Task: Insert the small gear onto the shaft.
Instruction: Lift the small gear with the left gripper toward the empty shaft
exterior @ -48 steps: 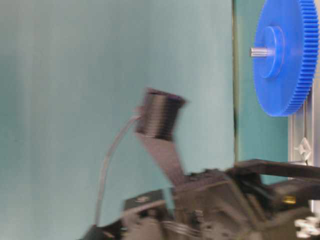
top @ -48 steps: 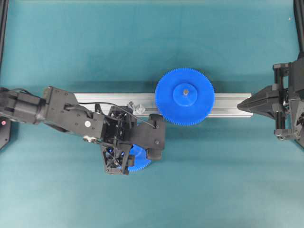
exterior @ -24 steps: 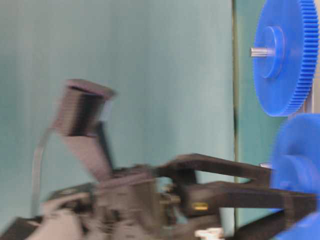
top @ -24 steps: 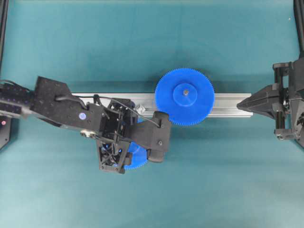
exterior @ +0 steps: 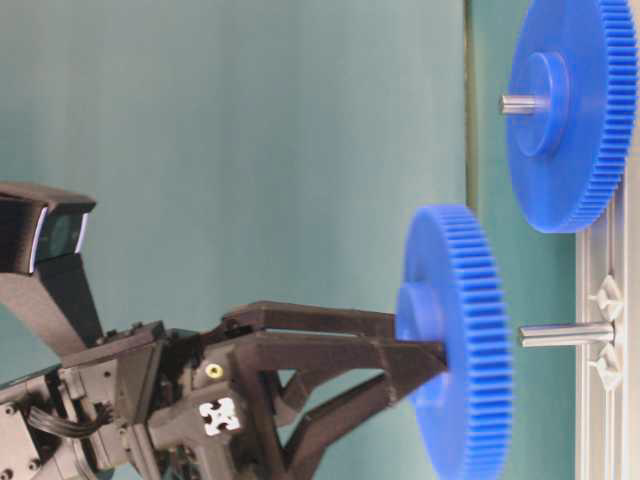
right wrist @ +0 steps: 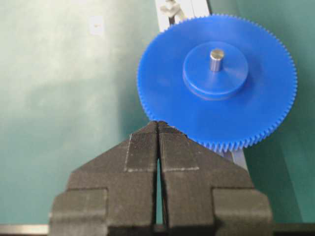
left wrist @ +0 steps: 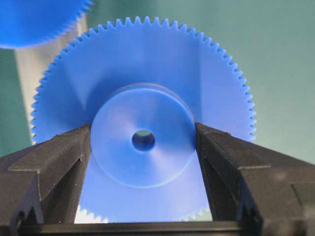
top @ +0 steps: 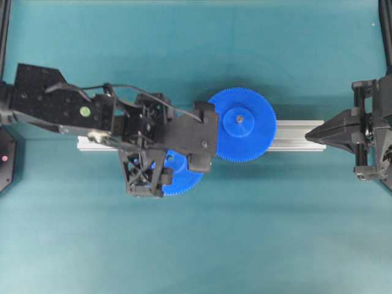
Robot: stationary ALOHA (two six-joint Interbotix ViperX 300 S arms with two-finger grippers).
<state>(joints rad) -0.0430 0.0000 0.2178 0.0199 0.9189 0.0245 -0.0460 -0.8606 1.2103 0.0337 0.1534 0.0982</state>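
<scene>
Two gears show, and we have the small gear (exterior: 455, 345) clamped by its hub between our left fingers (left wrist: 54, 162), facing the shaft (exterior: 565, 335) but just short of it, so next we align hole with tip and push on.

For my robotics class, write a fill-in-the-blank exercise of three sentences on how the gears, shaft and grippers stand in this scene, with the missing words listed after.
1. The left gripper clamps the small blue plastic toothed gear by its raised round ____.
2. The bare silvery metal shaft stands on the grey aluminium ____.
3. The right gripper, its jaws ____, points at the larger blue plastic gear.

Missing words: hub; rail; shut
</scene>
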